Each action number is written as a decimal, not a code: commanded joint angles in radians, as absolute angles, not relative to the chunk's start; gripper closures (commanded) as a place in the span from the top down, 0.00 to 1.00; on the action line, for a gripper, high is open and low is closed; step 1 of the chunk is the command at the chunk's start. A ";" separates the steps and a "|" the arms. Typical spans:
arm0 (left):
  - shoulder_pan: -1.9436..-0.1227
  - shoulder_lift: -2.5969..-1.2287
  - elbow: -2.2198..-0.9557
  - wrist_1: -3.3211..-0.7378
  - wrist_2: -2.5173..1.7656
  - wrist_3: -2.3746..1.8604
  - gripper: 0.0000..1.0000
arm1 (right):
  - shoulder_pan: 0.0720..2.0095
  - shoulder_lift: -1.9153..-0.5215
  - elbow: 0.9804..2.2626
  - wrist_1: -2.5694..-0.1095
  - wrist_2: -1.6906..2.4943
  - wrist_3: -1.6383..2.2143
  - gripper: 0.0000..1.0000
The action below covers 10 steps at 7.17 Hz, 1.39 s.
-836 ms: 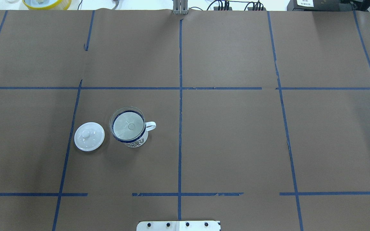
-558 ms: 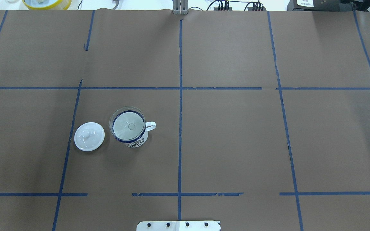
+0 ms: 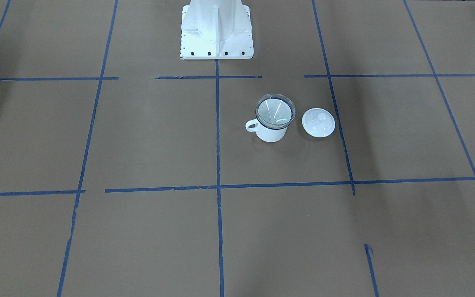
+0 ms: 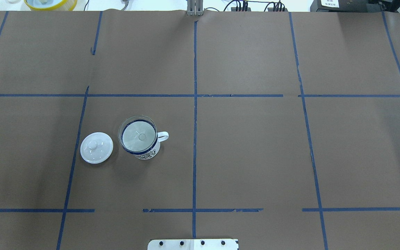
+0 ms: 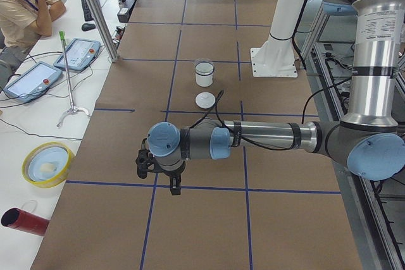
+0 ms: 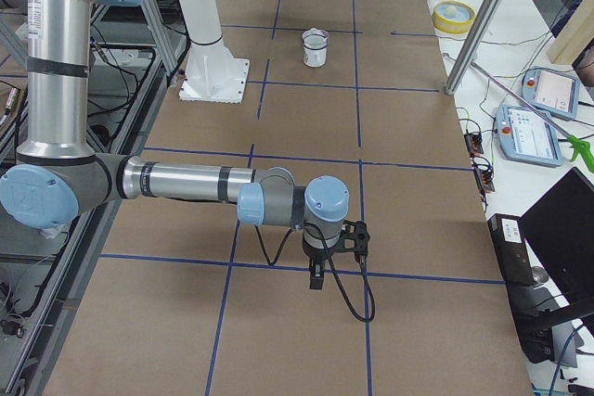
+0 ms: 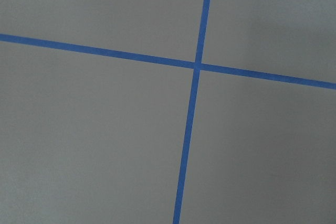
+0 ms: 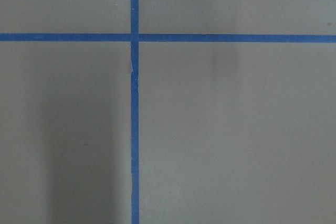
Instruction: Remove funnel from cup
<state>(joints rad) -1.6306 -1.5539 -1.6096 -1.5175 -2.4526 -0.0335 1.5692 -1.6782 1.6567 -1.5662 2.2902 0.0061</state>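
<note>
The white cup (image 4: 147, 153) with a dark blue rim stands upright on the brown table, left of centre in the overhead view, its handle pointing right. The clear funnel (image 4: 139, 136) sits in its mouth, rim resting on the cup's rim. Both also show in the front view, cup (image 3: 271, 133) and funnel (image 3: 275, 110). My left gripper (image 5: 172, 186) hangs over the table far from the cup and shows only in the exterior left view. My right gripper (image 6: 316, 275) shows only in the exterior right view, also far from the cup (image 6: 316, 55). Both are open.
A white round knobbed lid (image 4: 96, 147) lies flat just left of the cup, apart from it. The robot's white base plate (image 4: 193, 244) is at the near edge. Blue tape lines (image 4: 194, 139) divide the brown table cover. An operator (image 5: 22, 11) sits beside the table.
</note>
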 commanded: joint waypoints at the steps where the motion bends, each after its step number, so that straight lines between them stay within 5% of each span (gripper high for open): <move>1: -1.631 -1.536 -1.617 -1.574 -2.454 -0.035 1.00 | 1.569 -1.678 1.657 -1.566 2.290 0.006 1.00; 7: -1.626 -1.543 -1.649 -1.575 -2.454 -0.041 1.00 | 1.569 -1.678 1.657 -1.566 2.290 0.006 1.00; 10: -1.398 -1.598 -1.807 -1.638 -2.444 -0.516 1.00 | 1.569 -1.678 1.657 -1.566 2.290 0.006 1.00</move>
